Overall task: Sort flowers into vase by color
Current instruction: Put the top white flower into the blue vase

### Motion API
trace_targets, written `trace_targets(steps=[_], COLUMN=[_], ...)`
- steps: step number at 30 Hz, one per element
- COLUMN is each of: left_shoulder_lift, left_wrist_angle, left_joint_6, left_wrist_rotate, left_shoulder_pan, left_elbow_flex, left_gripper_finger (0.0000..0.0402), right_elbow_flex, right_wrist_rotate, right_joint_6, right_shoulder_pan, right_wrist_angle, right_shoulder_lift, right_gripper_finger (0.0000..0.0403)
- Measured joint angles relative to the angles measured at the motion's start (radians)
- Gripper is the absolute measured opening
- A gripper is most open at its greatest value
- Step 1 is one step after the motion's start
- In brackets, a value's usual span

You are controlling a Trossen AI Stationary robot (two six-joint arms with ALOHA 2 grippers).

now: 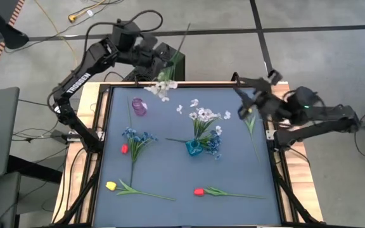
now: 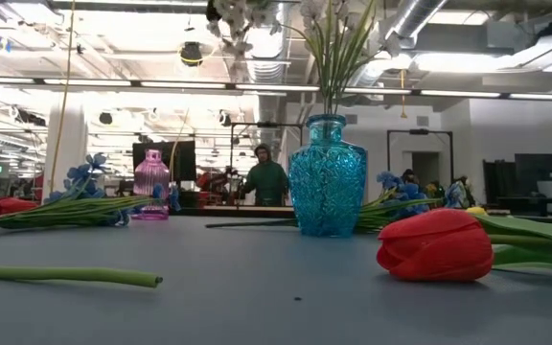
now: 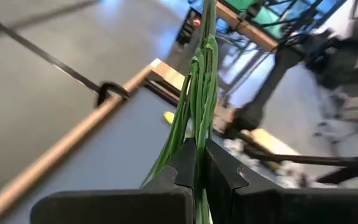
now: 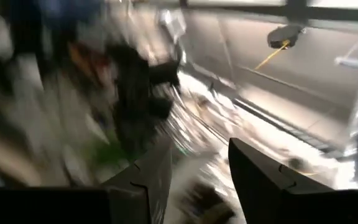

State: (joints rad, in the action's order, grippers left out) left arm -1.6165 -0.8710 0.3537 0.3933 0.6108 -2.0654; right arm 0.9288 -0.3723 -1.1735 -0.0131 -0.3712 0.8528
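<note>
Approx halfway. Left hand (image 1: 168, 65) is clamped on a white sprig (image 1: 163, 86) at the counter's far edge, above the empty pink vase (image 1: 139, 106). Blue sprig (image 1: 135, 137), yellow tulip (image 1: 111, 185) and red tulip (image 1: 198, 191) lie loose on the grey counter (image 1: 170, 164). Blue vase (image 1: 194, 149) holds white stems, w/ blue blossoms beside it. Right hand (image 1: 244, 95) is part open, empty, at the far right corner. Open workshop behind, w/ a person (image 2: 265, 177).
</note>
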Motion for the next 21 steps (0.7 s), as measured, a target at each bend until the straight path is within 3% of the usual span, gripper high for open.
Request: trace_targets(steps=[6, 9, 14, 21], left_shoulder_lift=[-0.004, -0.005, -0.005, -0.006], left_wrist_angle=[-0.050, -0.051, -0.050, -0.049], left_joint_6=[0.223, 0.267, 0.319, 0.365], left_wrist_rotate=[0.139, 0.184, 0.197, 0.197], left_shoulder_pan=[0.016, 0.019, 0.010, 0.004], left_elbow_flex=[-0.001, -0.001, -0.001, 0.000], left_gripper_finger=[0.0002, 0.0002, 0.0002, 0.0002], right_elbow_flex=[0.029, 0.054, 0.112, 0.207], right_wrist_rotate=[-0.009, -0.029, -0.026, -0.015], right_joint_6=[-0.471, -0.612, -0.730, -0.741], right_shoulder_pan=[0.134, 0.199, 0.273, 0.330], right_wrist_angle=[-0.008, -0.013, -0.033, -0.031], right_shoulder_lift=[0.138, 0.203, 0.304, 0.435], right_gripper_finger=[0.0183, 0.0183, 0.0183, 0.0183])
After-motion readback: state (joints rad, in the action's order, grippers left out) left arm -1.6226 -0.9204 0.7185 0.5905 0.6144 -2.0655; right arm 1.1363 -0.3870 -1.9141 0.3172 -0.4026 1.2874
